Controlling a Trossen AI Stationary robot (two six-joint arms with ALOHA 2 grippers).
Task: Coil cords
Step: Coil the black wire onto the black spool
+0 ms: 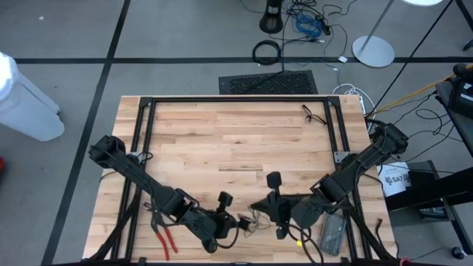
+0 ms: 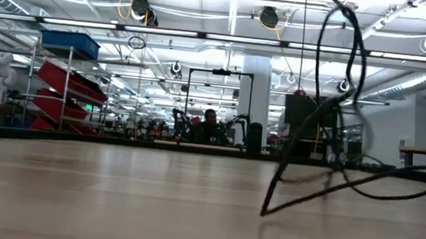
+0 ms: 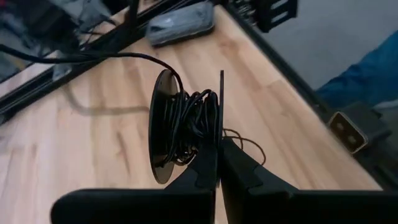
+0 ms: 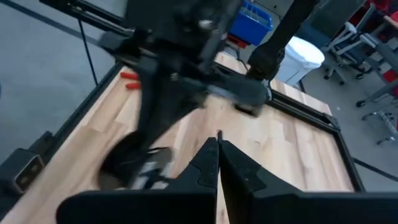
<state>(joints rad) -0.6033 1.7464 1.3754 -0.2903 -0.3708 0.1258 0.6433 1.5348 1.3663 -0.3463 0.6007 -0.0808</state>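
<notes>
My left gripper, near the table's front edge, is shut on a small round dark spool with thin black cord wound on it. One strand leads off the spool and away. My right gripper faces it from the right, fingers shut. I cannot tell whether cord lies between its fingers. The spool shows blurred in the right wrist view. A second thin black cord lies at the table's far right. My left gripper pinches the spool's thin flat flange at its rim between the two fingers. The fingers come slanting down from the table's left. The spool stands on edge above the tabletop, the wound cord beside the fingers. My right gripper: I cannot tell whether it touches the cord.
Red-handled pliers lie at the front left under my left arm. A grey flat device lies at the front right. A black metal frame borders the wooden table. The table's middle is bare wood.
</notes>
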